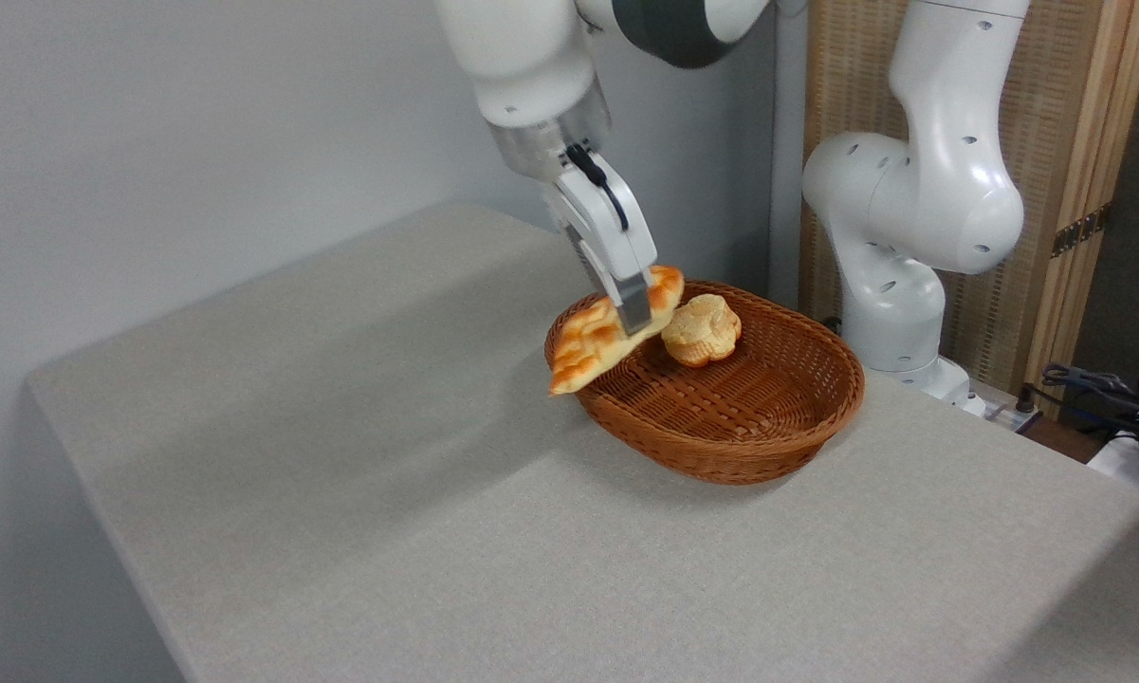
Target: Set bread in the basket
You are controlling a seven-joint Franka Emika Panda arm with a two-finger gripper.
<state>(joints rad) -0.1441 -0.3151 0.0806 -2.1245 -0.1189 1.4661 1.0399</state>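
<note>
- A small round pale bun (703, 328) sits inside the basket (749, 432), toward its far-left part, just right of the loaf's upper end and very close to it; whether they touch cannot be told.
- The arm's white base column (910, 247) stands at the far right, behind the basket and at the worktop's far edge, in front of a wooden screen with a woven panel (1081, 142).
- Dark cables (1100, 389) lie off the worktop's right edge, well away from the basket.
- The grey worktop (341, 455) is bare to the left of the basket and across the whole near side; its left edge and far-left corner are in view, with a plain pale wall behind.
- The basket stands right of centre, its right rim near the worktop's far-right edge; most of its woven floor, near and right of the bun, lies uncovered.
- The bread (596, 343) hangs tilted over the basket's left rim: its upper end points far-right over the basket's inside, its lower pointed end sticks out left of and beyond the rim, above the worktop.
- The jaws of the gripper (637, 313) come down from above at a slant and are closed on the loaf just above its middle, holding it clear of the worktop; only the near finger (632, 305) shows plainly across the crust.
</note>
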